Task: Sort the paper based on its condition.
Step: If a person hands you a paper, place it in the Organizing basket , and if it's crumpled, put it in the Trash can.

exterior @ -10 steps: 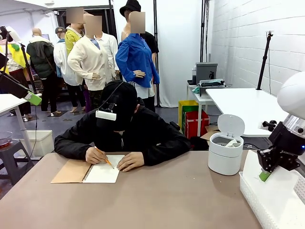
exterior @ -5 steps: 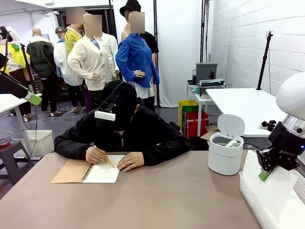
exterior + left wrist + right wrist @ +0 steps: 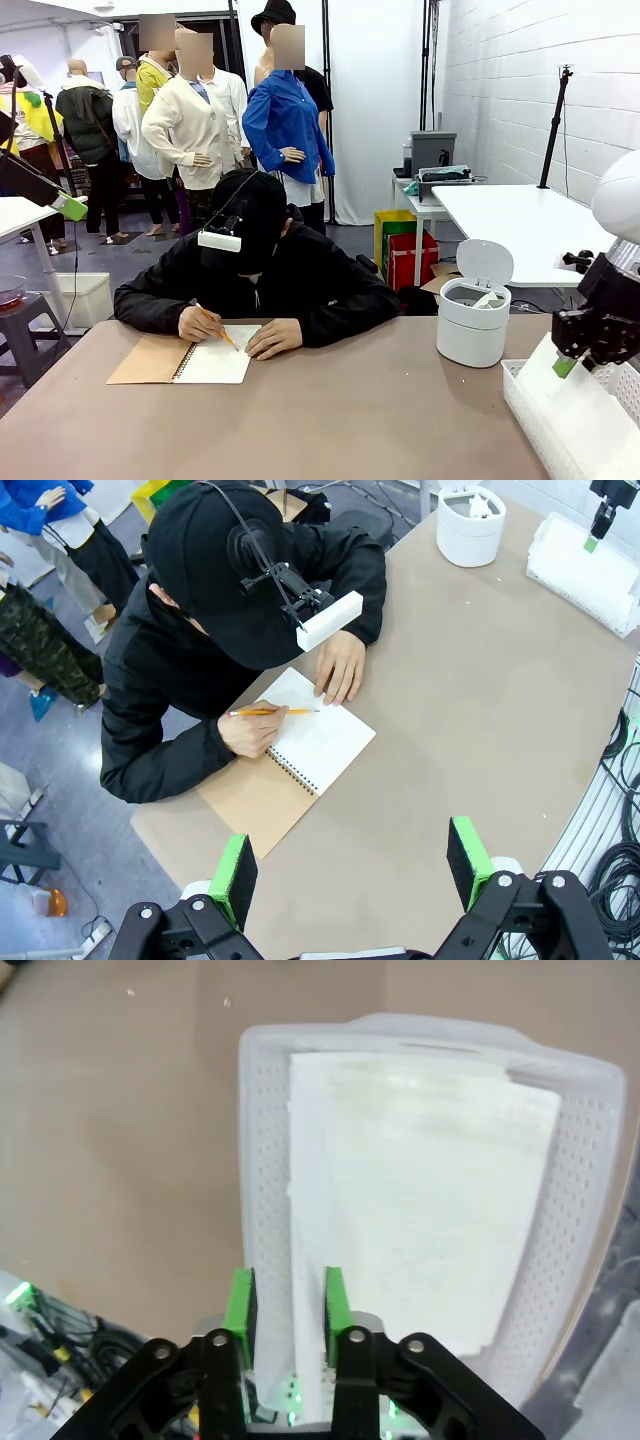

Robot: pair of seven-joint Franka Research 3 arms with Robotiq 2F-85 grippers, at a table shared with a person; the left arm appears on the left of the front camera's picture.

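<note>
Smooth white paper sheets [image 3: 420, 1200] lie stacked in the white perforated plastic basket [image 3: 262, 1160] at the right edge of the brown table [image 3: 330, 420]. We find the right gripper [image 3: 287, 1305] above the basket's near end, its fingers parted by a narrow gap and clasping nothing. We note the left gripper [image 3: 350, 865] high over the table, fingers spread wide and empty. Across the table, a person in black [image 3: 270, 275] writes in a spiral-bound notebook [image 3: 205, 362].
</note>
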